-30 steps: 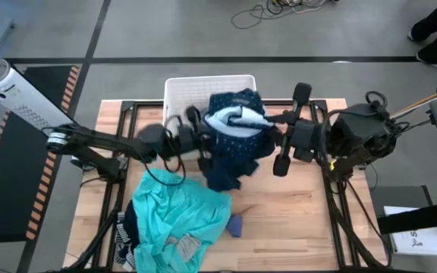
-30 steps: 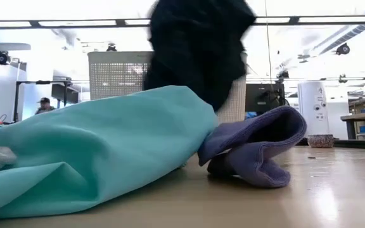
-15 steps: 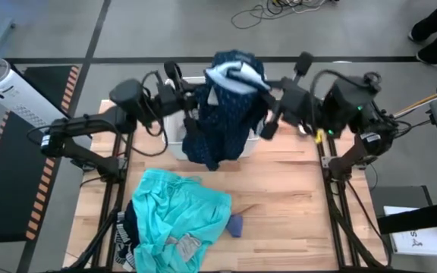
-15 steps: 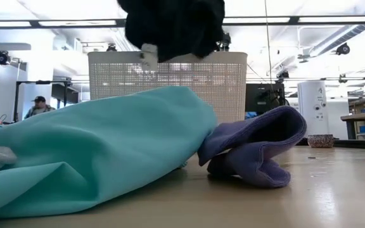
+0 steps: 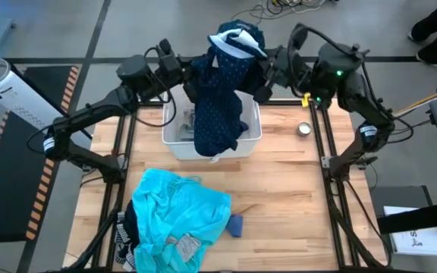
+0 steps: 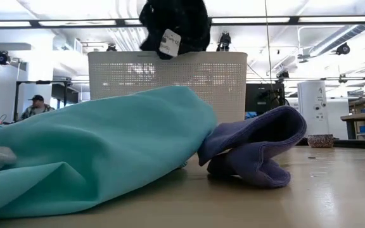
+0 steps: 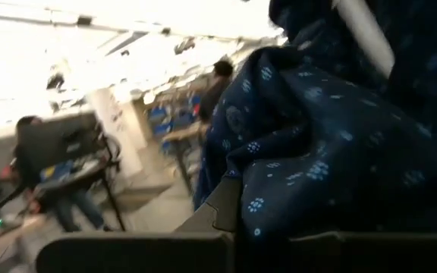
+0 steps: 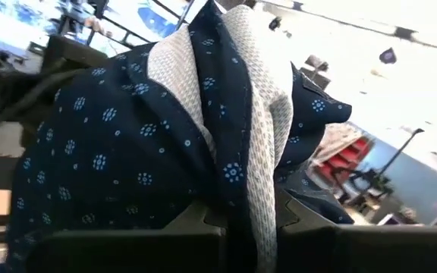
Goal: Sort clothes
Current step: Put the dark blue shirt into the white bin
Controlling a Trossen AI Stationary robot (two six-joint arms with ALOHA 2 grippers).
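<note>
No legible text, brand, number or sign appeared in any view. A small white tag (image 6: 170,42) hung from the dark dotted fabric garment (image 6: 175,24) at 12 o'clock in the low view; its print could not be read.

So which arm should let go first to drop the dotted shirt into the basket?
Neither clearly: the left gripper and right gripper each pinch the dotted shirt, already hanging over the basket. Releasing together looks best.
</note>
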